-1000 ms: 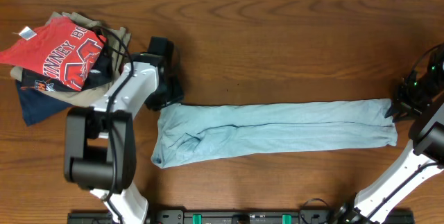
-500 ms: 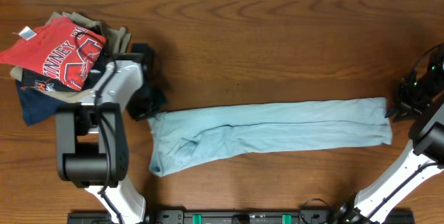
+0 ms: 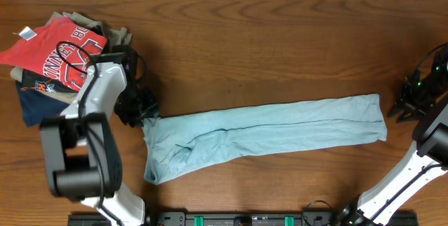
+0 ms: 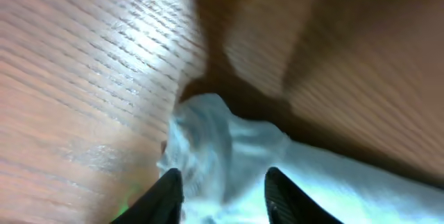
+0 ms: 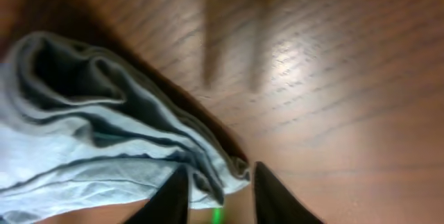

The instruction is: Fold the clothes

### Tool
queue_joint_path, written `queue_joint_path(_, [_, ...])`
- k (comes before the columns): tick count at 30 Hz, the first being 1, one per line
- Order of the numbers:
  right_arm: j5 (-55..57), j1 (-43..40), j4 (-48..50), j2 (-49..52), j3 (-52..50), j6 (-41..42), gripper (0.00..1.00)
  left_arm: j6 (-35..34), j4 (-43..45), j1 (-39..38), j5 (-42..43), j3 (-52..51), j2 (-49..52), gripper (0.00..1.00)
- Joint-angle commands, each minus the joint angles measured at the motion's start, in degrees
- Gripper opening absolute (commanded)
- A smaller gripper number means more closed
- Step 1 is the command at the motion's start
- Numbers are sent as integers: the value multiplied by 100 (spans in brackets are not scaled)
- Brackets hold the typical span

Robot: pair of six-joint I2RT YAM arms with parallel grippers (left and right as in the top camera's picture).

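The pale blue-grey T-shirt [image 3: 266,131] lies on the wooden table as a long narrow strip running left to right. My left gripper [image 3: 143,110] is at its upper left corner and partly open over the bunched fabric, which shows between the fingers [image 4: 223,189] in the left wrist view [image 4: 229,148]. My right gripper [image 3: 404,105] is just past the strip's right end, apart from it in the overhead view. In the right wrist view its fingers [image 5: 218,189] are parted, and the layered edge of the shirt [image 5: 83,148] lies between them on the table.
A pile of other garments sits at the far left: a red shirt with white lettering [image 3: 63,54] on top, khaki [image 3: 119,37] and navy [image 3: 35,103] pieces under it. The left arm is right beside this pile.
My left gripper has moved left and a little back, dragging the whole shirt leftward. The shirt's right end has slid away from my right gripper, which stayed about where it was.
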Motion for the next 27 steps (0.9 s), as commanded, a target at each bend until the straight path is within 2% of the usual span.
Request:
queue_joint_path(1, [-334, 26, 50, -26, -4, -306, 39, 107, -37, 35, 98, 210, -629, 50])
queue_joint_path(3, [-339, 31, 129, -26, -7, -304, 44, 74, -90, 35, 98, 210, -892, 62])
queue_joint_path(5, [-433, 39, 216, -26, -22, -345, 47, 15, -221, 35, 101, 203, -1025, 66])
queue_joint_path(12, [-619, 227, 417, -24, -308, -581, 48, -376, -540, 2, 105, -254, -1034, 68])
queue_joint_path(19, [-614, 577, 1021, -24, -874, -793, 48, -470, 13, -42, 450, -1019, -1029, 72])
queue_joint_path(21, [-614, 647, 1270, -24, -1010, -789, 38, -470, 317, -107, 599, -1266, -1023, 74])
queue_joint_path(22, [-612, 680, 1397, -24, -1054, -767, 28, -470, 472, -144, 667, -1392, -1021, 74])
queue_joint_path(23, [-616, 708, 1508, -24, -1064, -761, 13, -470, 647, -181, 745, -1537, -1021, 74])
queue_joint_path(24, [-616, 726, 1609, -24, -1064, -678, 5, -474, 802, -216, 767, -1663, -1019, 75])
queue_joint_path(25, [-616, 745, 1742, -26, -1062, -553, 1, -472, 984, -262, 765, -1801, -1016, 75])
queue_joint_path(27, [-616, 756, 1982, -26, -1034, -271, 1, -472, 1403, -319, 765, -1991, -1010, 74])
